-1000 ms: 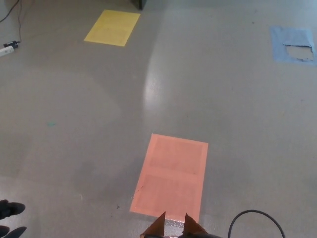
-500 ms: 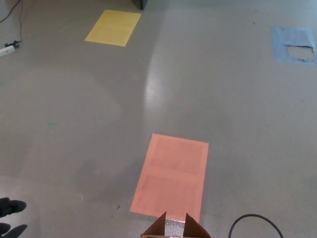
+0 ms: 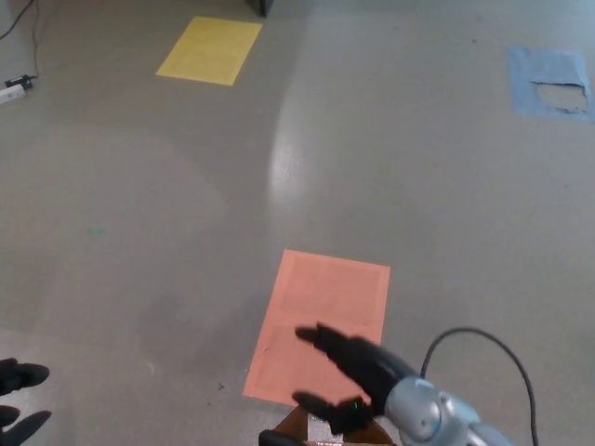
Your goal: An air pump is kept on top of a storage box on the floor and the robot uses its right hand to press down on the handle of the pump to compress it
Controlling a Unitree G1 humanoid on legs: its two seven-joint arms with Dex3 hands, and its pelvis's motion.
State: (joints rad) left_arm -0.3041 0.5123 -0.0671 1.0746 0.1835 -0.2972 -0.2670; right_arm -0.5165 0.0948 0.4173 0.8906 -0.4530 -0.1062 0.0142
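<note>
Head view. The right hand (image 3: 358, 372) enters from the lower right on a grey, silver-jointed forearm (image 3: 437, 420). Its black fingers (image 3: 316, 336) are spread apart and hold nothing; the thumb (image 3: 316, 405) sits separately below them. The hand hangs over the near end of an orange rectangle (image 3: 321, 325) marked on the grey floor (image 3: 186, 232).

At the bottom edge, directly under the hand, the brown flaps of a cardboard box (image 3: 296, 429) show, with a pale strip between them. The hand partly covers the box. No pump can be made out here; whether one lies beneath the hand cannot be told.

A black cable (image 3: 507, 351) arcs up from behind the forearm and runs off the lower right.

Further off, a yellow rectangle (image 3: 210, 50) lies at upper left and a torn blue patch (image 3: 550, 84) at upper right. A white object with a cord (image 3: 13, 90) sits at the left edge. Dark fingers (image 3: 20, 376) show at lower left.

The left hand is partly in frame.
</note>
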